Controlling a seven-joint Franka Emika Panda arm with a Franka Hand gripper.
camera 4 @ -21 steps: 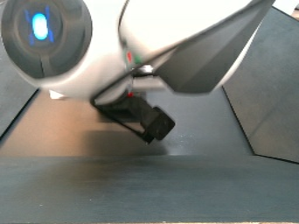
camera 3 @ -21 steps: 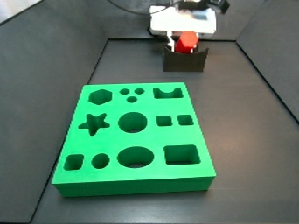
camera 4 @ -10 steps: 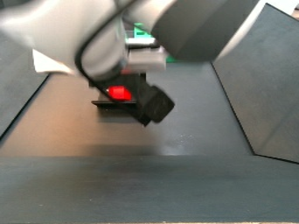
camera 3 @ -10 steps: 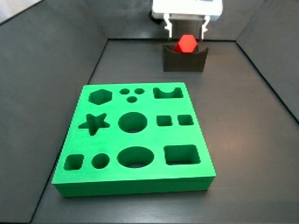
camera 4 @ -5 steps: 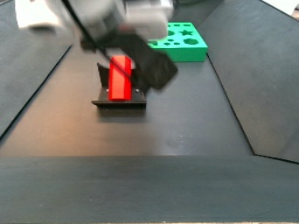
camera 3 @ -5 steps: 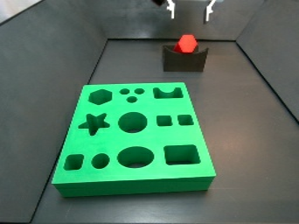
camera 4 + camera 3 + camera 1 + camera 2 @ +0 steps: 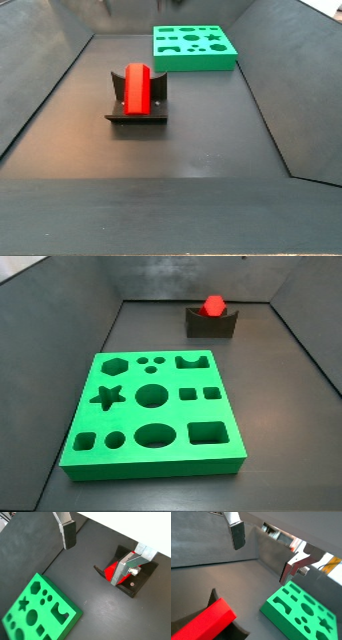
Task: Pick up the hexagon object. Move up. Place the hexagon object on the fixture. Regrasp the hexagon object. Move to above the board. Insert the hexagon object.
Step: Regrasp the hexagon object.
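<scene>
- Two flat silver fingers of my gripper spread wide, empty — above the fixture.
- Glossy red hexagon object lies in the fixture's dark notch — green board well apart.

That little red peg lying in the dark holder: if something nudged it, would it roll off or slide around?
The red peg probably wouldn't roll: its flat sides sit in the dark holder's notch. It looks stiff and glossy, so maybe slippery. The hand is open above the holder, not touching the peg.
</scene>
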